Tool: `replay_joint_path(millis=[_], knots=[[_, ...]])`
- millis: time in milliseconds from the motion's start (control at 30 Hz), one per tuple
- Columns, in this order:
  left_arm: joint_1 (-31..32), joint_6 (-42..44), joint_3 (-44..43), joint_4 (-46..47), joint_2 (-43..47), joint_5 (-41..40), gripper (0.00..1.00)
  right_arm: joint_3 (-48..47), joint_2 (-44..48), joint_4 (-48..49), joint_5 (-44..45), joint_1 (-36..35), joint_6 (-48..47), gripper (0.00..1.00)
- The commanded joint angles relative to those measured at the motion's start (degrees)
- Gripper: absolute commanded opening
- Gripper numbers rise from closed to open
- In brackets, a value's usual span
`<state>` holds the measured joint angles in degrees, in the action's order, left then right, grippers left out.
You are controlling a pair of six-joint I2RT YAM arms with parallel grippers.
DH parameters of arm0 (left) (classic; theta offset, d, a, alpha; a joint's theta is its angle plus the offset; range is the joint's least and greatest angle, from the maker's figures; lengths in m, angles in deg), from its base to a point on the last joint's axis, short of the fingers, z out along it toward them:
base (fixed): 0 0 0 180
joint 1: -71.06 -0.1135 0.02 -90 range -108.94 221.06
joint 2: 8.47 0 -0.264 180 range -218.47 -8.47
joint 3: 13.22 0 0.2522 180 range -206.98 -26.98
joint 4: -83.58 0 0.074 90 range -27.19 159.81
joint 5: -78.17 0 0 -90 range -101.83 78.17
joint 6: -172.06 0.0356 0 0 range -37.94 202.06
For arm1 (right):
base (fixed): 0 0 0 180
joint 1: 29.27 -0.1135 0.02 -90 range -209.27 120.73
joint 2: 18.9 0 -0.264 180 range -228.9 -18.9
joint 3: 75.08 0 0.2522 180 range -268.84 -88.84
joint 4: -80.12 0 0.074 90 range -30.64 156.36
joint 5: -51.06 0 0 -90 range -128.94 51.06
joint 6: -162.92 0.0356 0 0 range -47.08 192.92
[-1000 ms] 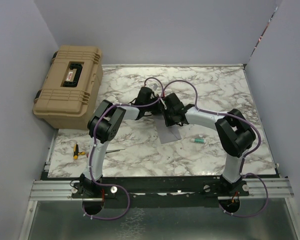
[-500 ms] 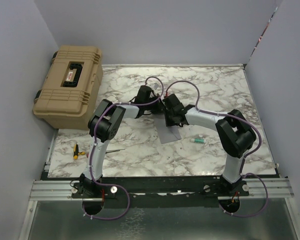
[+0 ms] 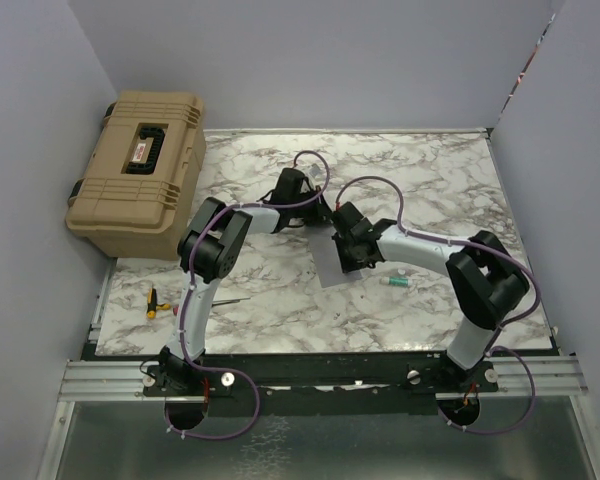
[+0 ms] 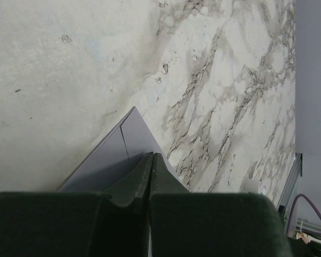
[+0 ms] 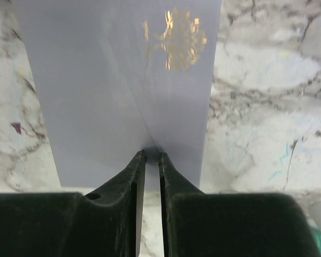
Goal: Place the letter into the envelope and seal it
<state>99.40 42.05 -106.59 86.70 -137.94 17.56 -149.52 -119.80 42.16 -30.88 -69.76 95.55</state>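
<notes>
1. Mid-desk (image 3: 430, 190), btwn both arms, we find the envelope (image 3: 330, 270). Letter isn't in sight; maybe inside already, we can't tell.
2. Left jaws are clenched tight over one envelope corner. Nipping or just pressing, we can't tell. If only pressing, the paper may slide out.
3. Right jaws are nearly closed at another edge w/ a thin slit left, so grip is unclear. A weak nip could let the envelope drop or twist.
4. If both arms pull apart, we risk a crease or tear, and the flap may seal crooked.

No readable text; gold emblem (image 5: 176, 37) on envelope (image 5: 112, 96), letterless.
</notes>
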Motion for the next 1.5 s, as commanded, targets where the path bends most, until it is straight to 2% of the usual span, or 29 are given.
replay_joint_path(millis=[0,133,267,433,667,767,933,1167,1467], knots=[[-0.8,3.2,0.4,-11.2,-5.5,-4.5,0.00,-0.1,2.0,-11.7,0.6,-0.7,3.4,0.17],[-0.8,2.6,-1.2,-10.8,-3.1,-0.4,0.00,-4.3,4.7,-7.6,4.5,-0.6,5.5,0.19],[-1.1,1.8,-0.8,-9.1,0.5,1.1,0.00,-8.7,2.7,-4.5,7.9,-0.5,6.5,0.19],[-2.0,-2.5,3.6,-1.0,3.0,-0.9,0.00,-13.2,-2.5,-2.0,11.3,0.3,8.0,0.19],[-2.2,-3.4,4.9,1.4,1.3,-3.1,0.00,-19.1,-10.0,1.8,12.2,1.0,6.8,0.19],[-2.6,-3.8,5.2,0.9,0.8,-3.2,0.00,-20.8,-12.5,2.3,12.7,1.4,6.8,0.17],[-3.0,-4.4,6.5,0.9,-0.2,-3.0,0.00,-22.6,-15.6,3.5,14.6,1.7,7.1,0.08],[-3.5,-5.1,6.9,0.7,-0.8,-3.0,0.00,-25.4,-19.6,2.3,13.4,2.0,7.0,0.03],[-3.6,-7.3,7.5,1.3,-2.3,-4.3,0.00,-23.2,-19.7,0.3,8.2,2.0,7.3,0.03]])
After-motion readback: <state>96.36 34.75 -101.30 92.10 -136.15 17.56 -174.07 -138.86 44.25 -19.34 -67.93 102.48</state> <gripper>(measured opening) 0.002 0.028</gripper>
